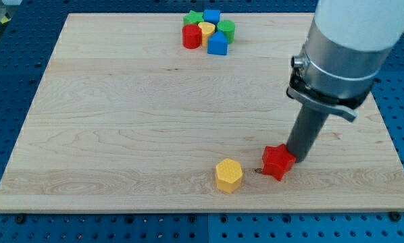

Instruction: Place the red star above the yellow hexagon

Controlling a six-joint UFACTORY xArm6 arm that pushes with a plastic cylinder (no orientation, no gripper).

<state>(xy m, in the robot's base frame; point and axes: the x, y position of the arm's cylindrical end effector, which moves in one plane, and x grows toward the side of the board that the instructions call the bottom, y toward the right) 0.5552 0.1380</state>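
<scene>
The red star (277,162) lies near the view's bottom, right of centre on the wooden board (121,121). The yellow hexagon (228,175) lies just to its left and slightly lower, with a small gap between them. My tip (295,159) is at the red star's right edge, touching or almost touching it. The dark rod rises from there to the arm's grey body at the view's top right.
A tight cluster of blocks sits at the view's top centre: a red cylinder (192,36), a yellow block (207,30), two blue blocks (217,44) (211,15), and green blocks (226,28) (192,17). The board lies on a blue perforated table.
</scene>
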